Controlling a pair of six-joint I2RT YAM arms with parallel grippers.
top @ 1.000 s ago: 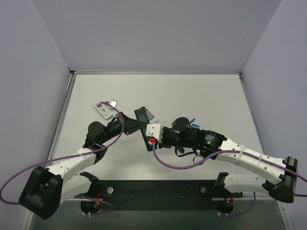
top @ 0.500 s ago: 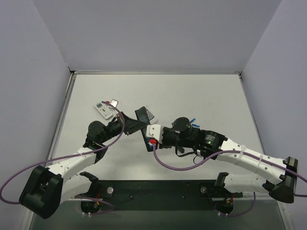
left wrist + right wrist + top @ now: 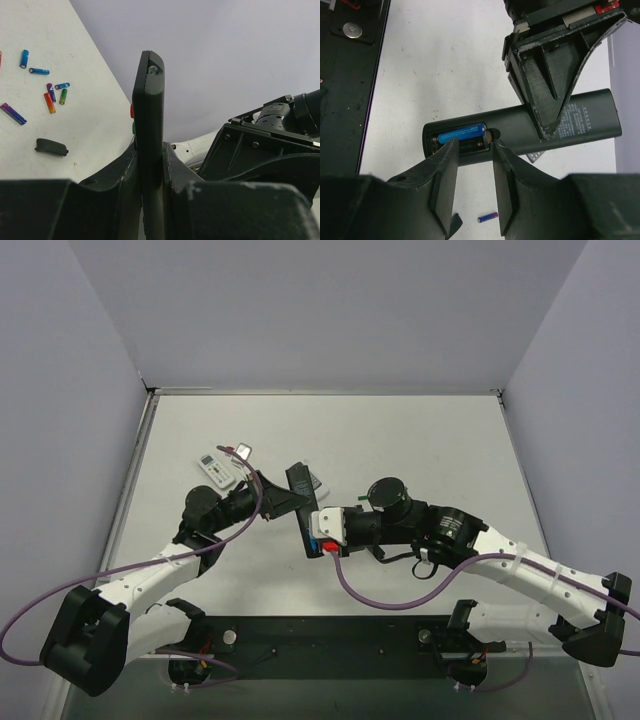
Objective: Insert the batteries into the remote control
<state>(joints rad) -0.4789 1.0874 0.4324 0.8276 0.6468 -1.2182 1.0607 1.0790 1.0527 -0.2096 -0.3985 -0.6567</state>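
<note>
My left gripper [image 3: 288, 502] is shut on the long black remote control [image 3: 298, 490] and holds it above the table; the left wrist view shows the remote edge-on [image 3: 148, 110]. In the right wrist view the remote [image 3: 580, 122] lies back-up with its compartment open and one blue battery [image 3: 461, 134] in the far slot. My right gripper [image 3: 473, 146] is open and empty, its fingers straddling the compartment just in front of it. It is also in the top view [image 3: 318, 537]. Several loose batteries [image 3: 49, 102] lie on the table.
A black battery cover [image 3: 51, 147] lies near the loose batteries. A blue-purple battery [image 3: 487, 217] lies below the remote. A white remote [image 3: 215, 472] and a small grey piece [image 3: 240, 451] lie at the back left. Another light remote [image 3: 316, 483] lies partly behind the black one.
The right gripper has drawn back slightly toward the near right, and its arm has shifted right. The left gripper still holds the remote, turned a little more upright.
</note>
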